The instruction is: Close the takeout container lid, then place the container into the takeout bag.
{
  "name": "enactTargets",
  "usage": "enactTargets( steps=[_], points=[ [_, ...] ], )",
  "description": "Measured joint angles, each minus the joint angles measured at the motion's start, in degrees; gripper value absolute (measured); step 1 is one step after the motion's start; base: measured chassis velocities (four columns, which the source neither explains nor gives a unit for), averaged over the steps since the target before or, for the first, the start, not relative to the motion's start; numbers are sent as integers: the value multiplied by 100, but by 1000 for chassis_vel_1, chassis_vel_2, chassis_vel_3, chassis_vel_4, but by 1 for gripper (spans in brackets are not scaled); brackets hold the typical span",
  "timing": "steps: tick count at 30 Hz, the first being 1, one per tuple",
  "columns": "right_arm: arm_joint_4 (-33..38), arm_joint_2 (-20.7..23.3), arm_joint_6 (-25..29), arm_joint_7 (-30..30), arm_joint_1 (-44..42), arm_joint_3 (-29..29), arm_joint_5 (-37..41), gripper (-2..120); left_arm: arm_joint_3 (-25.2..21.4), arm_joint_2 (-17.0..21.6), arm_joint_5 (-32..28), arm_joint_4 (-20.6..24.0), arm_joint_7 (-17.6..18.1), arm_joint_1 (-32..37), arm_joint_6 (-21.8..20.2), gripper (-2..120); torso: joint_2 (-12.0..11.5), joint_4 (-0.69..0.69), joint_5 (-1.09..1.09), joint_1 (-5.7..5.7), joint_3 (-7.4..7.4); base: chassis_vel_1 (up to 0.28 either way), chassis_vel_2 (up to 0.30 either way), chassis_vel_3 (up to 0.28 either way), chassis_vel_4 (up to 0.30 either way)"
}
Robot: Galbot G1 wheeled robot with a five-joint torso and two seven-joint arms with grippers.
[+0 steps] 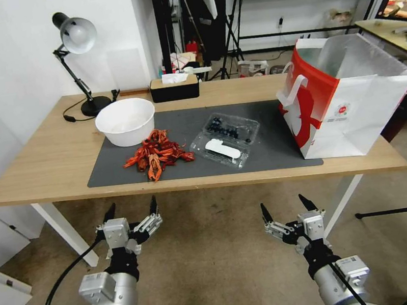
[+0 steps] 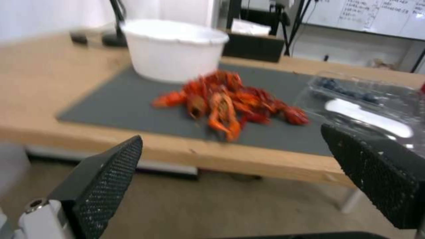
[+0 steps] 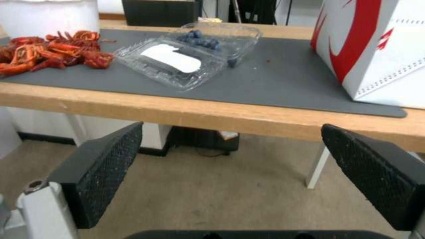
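Note:
The takeout container (image 1: 230, 128) (image 3: 221, 39) (image 2: 354, 93) lies open on the dark mat, blueberries in its far half. Its lid (image 1: 220, 150) (image 3: 170, 63) (image 2: 367, 114) is folded flat toward the table's front edge, white label up. The red-and-white takeout bag (image 1: 350, 100) (image 3: 381, 49) stands open at the table's right end. My left gripper (image 1: 131, 210) (image 2: 230, 156) hangs open below the front edge, ahead of the crayfish. Open too, my right gripper (image 1: 286, 205) (image 3: 230, 156) sits low in front of the table, below the container and bag.
A white bowl (image 1: 126, 121) (image 2: 175, 48) and a pile of red crayfish (image 1: 157, 154) (image 2: 230, 103) (image 3: 48, 53) sit left of the container. A desk lamp (image 1: 78, 59) and a black tissue box (image 1: 174, 88) stand at the back. The wooden table (image 1: 46, 157) has legs below.

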State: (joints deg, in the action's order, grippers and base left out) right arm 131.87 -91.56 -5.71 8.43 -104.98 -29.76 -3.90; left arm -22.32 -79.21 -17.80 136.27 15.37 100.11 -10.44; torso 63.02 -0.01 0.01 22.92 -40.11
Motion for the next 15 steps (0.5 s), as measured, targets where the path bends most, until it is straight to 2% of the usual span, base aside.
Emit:
enactTargets(
  steps=[6,15],
  points=[
    [-23,-2,5,-20,75,-96,-4,100,-1,161,-145,-125,-283,-58,100,100,0,1,-1,0,0,0,0,0,0],
    [-127,20,193,-8,149,-142,-38,100,-84,185,-116,-204,-450,-59,280,100,0,1,-1,0,0,0,0,0,0]
  ],
)
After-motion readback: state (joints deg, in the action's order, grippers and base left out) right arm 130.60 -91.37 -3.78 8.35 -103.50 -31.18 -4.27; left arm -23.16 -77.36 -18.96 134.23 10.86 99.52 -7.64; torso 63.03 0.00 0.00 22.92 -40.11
